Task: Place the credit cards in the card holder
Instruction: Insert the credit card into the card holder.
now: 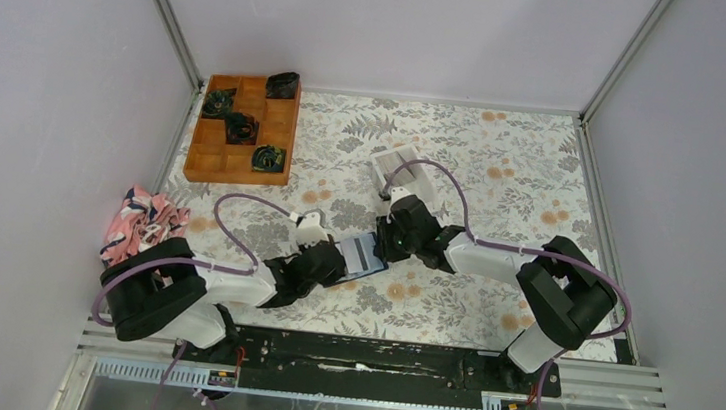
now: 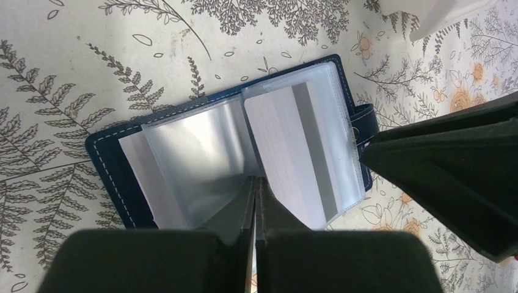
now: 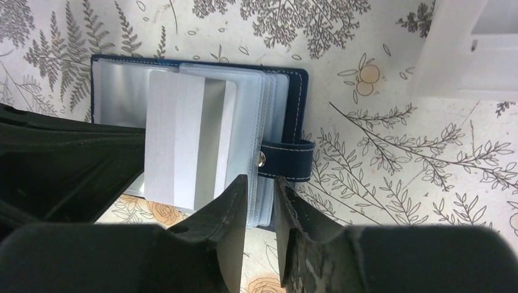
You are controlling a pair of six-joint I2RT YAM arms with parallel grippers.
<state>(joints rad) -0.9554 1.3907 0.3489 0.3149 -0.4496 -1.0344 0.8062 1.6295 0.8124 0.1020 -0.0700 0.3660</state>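
At mid-table we see one card holder (image 1: 362,255) lying open. The clenched left gripper (image 2: 255,186) presses on its fold, probably to keep the pages flat. The right gripper (image 3: 261,186), jaws slightly parted and empty, sits at the sleeve edge. One striped credit card (image 3: 177,140) shows in the top sleeve.

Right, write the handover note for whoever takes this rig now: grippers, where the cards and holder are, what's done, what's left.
Left gripper: shut, tips at the middle fold of the clear sleeves; I cannot tell whether it pinches a leaf.
Right gripper: narrowly open over the sleeve edges near the strap; nothing visibly held.
Card holder: open, flat on the table between the two grippers.
Done: one pale striped card lies on or in the top sleeve; I cannot tell which.
Left: check that card is seated. No other cards are in view; the white box behind is open, with pale flat shapes inside that I cannot make out.
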